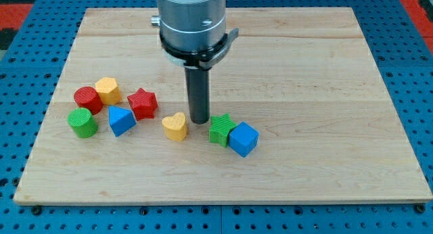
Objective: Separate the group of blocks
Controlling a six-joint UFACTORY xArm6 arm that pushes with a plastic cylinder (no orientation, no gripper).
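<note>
My tip (pixel 199 121) rests on the wooden board (pixel 304 72), between the yellow heart (pixel 175 126) just to its left and the green star (pixel 220 129) just to its right. A blue cube (pixel 243 139) touches the green star on its right. Further to the view's left sits a cluster: a red star (pixel 142 103), a blue block (pixel 121 120), a green cylinder (pixel 82 122), a red cylinder (pixel 88 99) and a yellow block (pixel 107 90). The red cylinder and the yellow block touch.
The arm's grey body (pixel 191 21) hangs over the board's top middle. A blue pegboard surface (pixel 406 31) surrounds the board.
</note>
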